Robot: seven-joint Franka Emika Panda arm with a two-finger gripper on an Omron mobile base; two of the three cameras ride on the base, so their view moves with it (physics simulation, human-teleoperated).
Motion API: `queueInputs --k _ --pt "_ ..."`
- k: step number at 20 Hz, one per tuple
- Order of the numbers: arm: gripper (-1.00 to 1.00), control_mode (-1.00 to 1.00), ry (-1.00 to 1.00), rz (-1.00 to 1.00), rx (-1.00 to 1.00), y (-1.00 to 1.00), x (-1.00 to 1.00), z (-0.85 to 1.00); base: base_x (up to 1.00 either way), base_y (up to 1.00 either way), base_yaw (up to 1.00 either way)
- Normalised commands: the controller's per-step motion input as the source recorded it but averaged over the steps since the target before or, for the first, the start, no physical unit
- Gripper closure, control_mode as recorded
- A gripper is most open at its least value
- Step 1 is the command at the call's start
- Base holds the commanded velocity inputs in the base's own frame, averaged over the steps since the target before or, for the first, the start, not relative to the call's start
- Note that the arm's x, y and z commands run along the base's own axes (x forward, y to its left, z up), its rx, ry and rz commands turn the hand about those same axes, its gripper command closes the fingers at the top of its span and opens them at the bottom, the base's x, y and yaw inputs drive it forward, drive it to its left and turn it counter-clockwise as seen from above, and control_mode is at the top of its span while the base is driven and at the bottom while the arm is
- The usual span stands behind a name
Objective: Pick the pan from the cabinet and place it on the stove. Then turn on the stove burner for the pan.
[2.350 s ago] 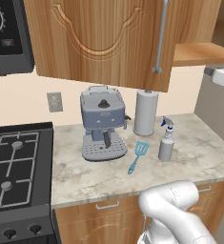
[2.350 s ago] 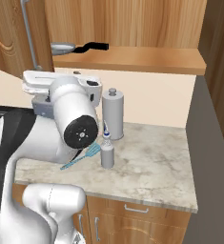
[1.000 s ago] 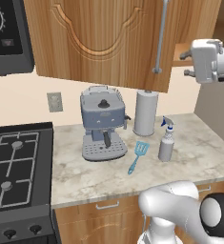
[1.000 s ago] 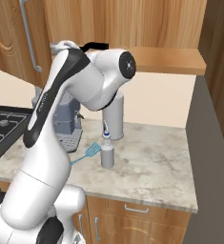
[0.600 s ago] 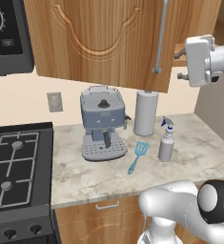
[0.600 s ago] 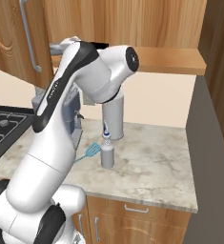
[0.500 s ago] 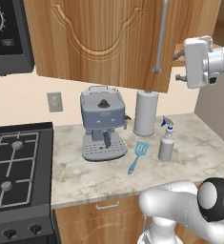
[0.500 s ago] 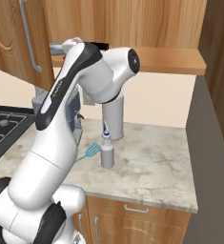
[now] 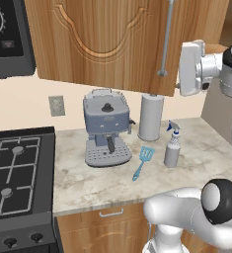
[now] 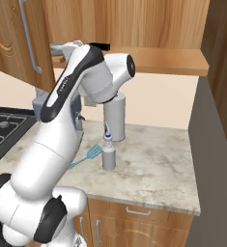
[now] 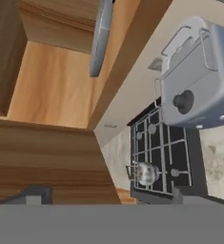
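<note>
Left base view is showing the gripper (image 9: 179,69) hanging high at the right, level with the lower edge of the cabinet (image 9: 112,39) door, just beside its long vertical handle (image 9: 166,37); the fingers themselves are hiding behind the white hand here, so the jaws are best judged as standing wide apart with nothing between them. Below, the coffee machine (image 9: 106,129), paper towel roll (image 9: 150,117), spray bottle (image 9: 172,149) and blue spatula (image 9: 142,160) are crowding the counter (image 9: 88,183), and the stove (image 9: 14,178) is sitting at the left. Right base view is showing the arm rising to the open shelf, where the black handle of the pan (image 10: 98,46) is sticking out behind the elbow; the pan's bowl is mostly hiding behind the arm, so its exact seat on the shelf is unclear. Hand view, rolled well over, is looking past the door's edge and the grey pan down at the stove and the coffee machine. The step in hand seems to be the reach for the pan: it would be going best if the hand were coming in level with the shelf and closing on the thin handle or the rim squarely. Room is tight: the door edge is standing close on one side and the shelf board below, while the open side away from the door is offering the freer path out
</note>
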Motion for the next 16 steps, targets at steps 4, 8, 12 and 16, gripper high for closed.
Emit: queueInputs --k 4,8,12,16 --pt "-1.00 -1.00 0.13 0.05 0.00 0.58 -0.10 0.00 0.00 0.00 0.00" --pt "-1.00 -1.00 0.04 0.10 0.00 0.52 -0.59 0.00 0.00 0.00 0.00" --pt "-1.00 -1.00 0.00 0.12 0.00 0.50 -0.86 0.00 0.00 0.00 0.00" --pt "-1.00 -1.00 0.03 0.13 0.00 0.58 -0.79 0.00 0.00 0.00 0.00"
